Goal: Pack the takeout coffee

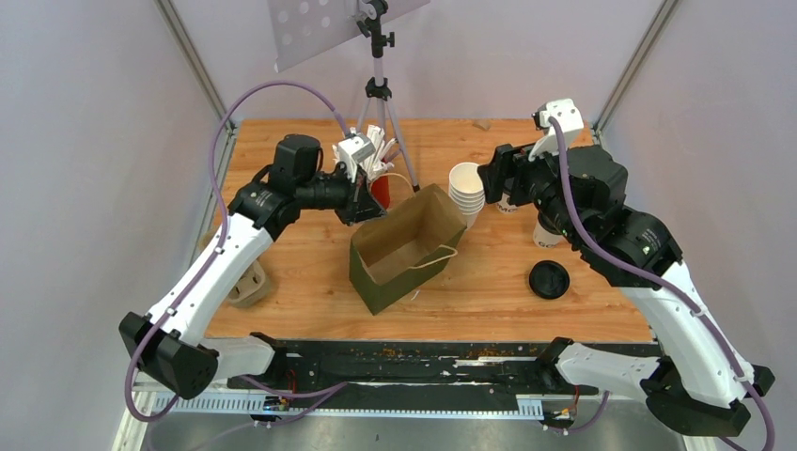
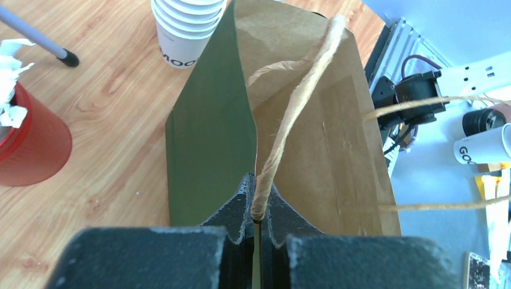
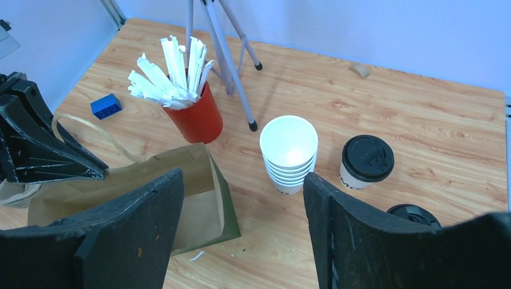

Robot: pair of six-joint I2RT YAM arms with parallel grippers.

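The takeout coffee (image 3: 364, 162), a white paper cup with a black lid on it, stands upright just right of a stack of lidless white cups (image 3: 289, 153). My right gripper (image 3: 241, 180) hovers open above the table, with the stack and the coffee beyond its fingers; nothing sits between them. A green and brown paper bag (image 1: 404, 249) stands open at the table's middle. My left gripper (image 2: 256, 183) is shut on the bag's rim where the twine handle (image 2: 295, 102) is fixed, at the bag's far left corner (image 1: 362, 199).
A loose black lid (image 1: 549, 280) lies right of the bag. A red cup of white straws (image 3: 196, 114) and a tripod (image 1: 378, 103) stand behind the bag. A blue brick (image 3: 107, 106) lies far left. A cardboard cup carrier (image 1: 246, 282) sits at the left edge.
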